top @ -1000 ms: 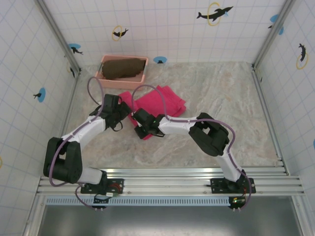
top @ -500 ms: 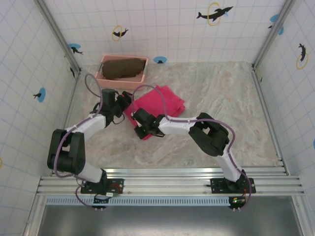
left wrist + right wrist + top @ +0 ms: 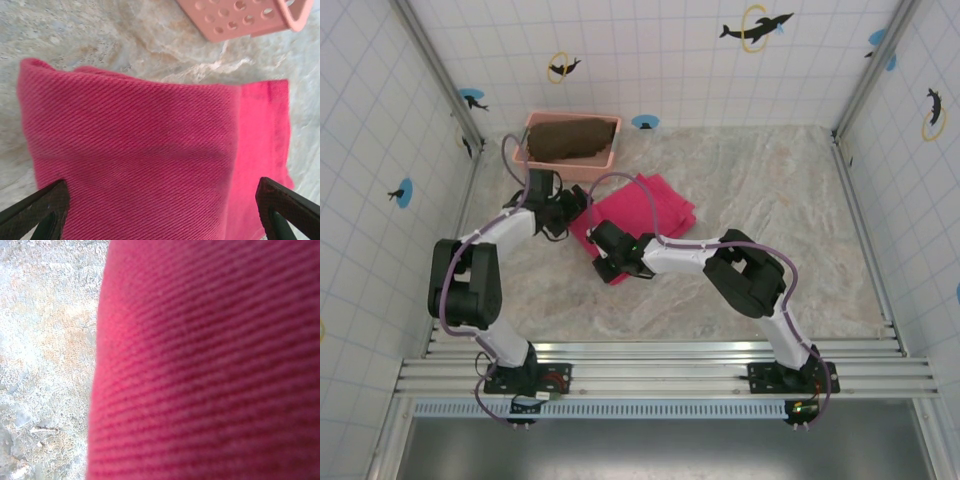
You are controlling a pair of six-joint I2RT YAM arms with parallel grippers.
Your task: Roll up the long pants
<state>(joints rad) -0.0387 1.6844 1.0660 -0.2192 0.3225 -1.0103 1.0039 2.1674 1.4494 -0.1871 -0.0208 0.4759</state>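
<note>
Lying folded on the mottled marble tabletop point(image 3: 770, 230), the bright magenta-pink soft fabric long pants point(image 3: 645, 205) sit just in front of a pink perforated plastic basket point(image 3: 565, 165) holding a dark brown cloth point(image 3: 568, 137). At the fabric's left edge, the left gripper point(image 3: 576, 203), its fingers point(image 3: 42, 205) spread wide. At the near edge, the right gripper point(image 3: 600, 238) pressed close to the weave; jaw state cannot be told.
</note>
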